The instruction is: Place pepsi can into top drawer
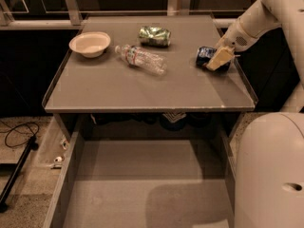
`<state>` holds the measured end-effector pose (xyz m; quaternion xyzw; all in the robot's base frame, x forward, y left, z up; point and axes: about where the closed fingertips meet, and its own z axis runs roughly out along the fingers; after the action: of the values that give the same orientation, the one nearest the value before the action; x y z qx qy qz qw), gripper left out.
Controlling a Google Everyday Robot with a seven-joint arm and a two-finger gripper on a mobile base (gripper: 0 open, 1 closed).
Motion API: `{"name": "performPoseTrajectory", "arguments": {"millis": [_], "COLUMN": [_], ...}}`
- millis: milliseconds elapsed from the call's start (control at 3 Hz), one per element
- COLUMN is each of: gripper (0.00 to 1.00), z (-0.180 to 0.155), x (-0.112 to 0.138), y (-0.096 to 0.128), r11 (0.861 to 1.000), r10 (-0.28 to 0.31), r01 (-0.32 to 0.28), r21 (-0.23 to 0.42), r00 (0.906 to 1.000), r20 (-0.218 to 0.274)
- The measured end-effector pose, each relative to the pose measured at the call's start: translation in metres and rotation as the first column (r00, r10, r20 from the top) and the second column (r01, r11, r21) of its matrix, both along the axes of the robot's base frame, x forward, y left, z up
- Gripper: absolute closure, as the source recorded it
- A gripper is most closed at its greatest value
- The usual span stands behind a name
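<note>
The pepsi can (204, 56), dark blue, lies on its side near the right edge of the grey tabletop (142, 91). My gripper (217, 59) reaches in from the upper right and sits right at the can, its pale tip covering the can's right end. The top drawer (142, 184) is pulled out below the tabletop's front edge. Its flat grey bottom is bare.
A white bowl (90, 43) stands at the tabletop's back left. A clear plastic bottle (141, 59) lies in the middle and a green shiny can (155, 35) lies behind it. My white body (270, 170) fills the lower right. A black cable (19, 132) lies on the floor at left.
</note>
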<state>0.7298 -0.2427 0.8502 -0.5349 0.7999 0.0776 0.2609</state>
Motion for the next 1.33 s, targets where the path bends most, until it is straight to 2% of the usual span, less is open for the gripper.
{"name": "performPoseTrajectory", "arguments": {"millis": [333,667,1333], "gripper": [1.00,1.00,1.00], "z": [0.000,-0.001,0.022], "x": [0.000,0.000,-0.017], "y": [0.000,0.002,0.018], "r11": [1.000,1.000,0.998], "r10": [0.000,0.004,0.067], "r01": [0.000,-0.004,-0.067], "r21": [0.000,-0.001,0.007], "r00": [1.0000,1.0000,0.9976], "r20": [0.000,-0.002,0.021]}}
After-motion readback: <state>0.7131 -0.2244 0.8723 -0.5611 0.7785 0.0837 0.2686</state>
